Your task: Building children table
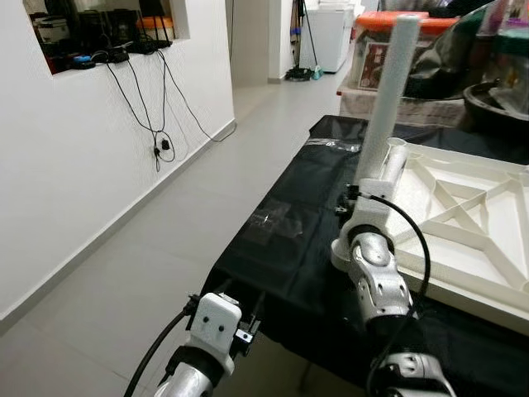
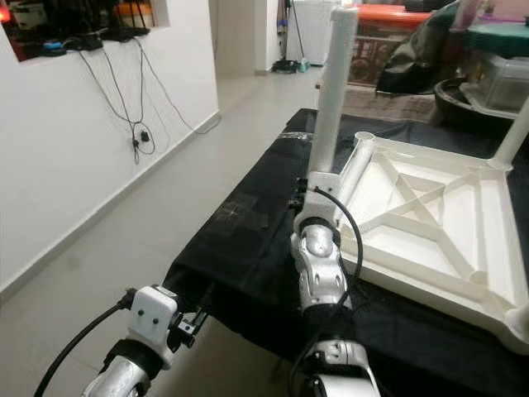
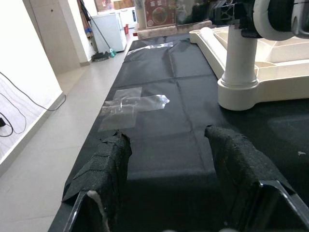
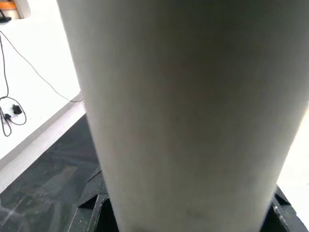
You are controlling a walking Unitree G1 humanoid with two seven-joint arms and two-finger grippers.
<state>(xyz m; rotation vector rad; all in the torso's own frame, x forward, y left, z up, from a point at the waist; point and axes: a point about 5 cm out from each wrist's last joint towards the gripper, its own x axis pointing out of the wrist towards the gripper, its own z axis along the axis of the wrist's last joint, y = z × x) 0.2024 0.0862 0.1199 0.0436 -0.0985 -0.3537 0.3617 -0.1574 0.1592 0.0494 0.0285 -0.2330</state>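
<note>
A: Where is the table leg?
B: The white table leg (image 2: pixel 335 91) stands upright at the near corner of the upturned white tabletop (image 2: pixel 430 219), which lies on the black-covered counter (image 2: pixel 256 223). A second leg (image 2: pixel 517 136) rises at the far right corner.

A: And the right arm?
B: It reaches forward and up, its right pincer (image 2: pixel 316 192) clamped round the base of the near leg; the wrist view has the leg pressed close between the black fingers (image 4: pixel 91 198).

A: The left one?
B: The left pincer (image 3: pixel 166 169) hovers low at the counter's near edge, its two padded fingers spread wide with nothing between them.

A: Anything around?
B: Clear tape patches (image 3: pixel 128 104) lie on the black cover, cables (image 1: pixel 153 116) hang down the white wall, and boxes (image 1: pixel 388 45) sit beyond the counter.
</note>
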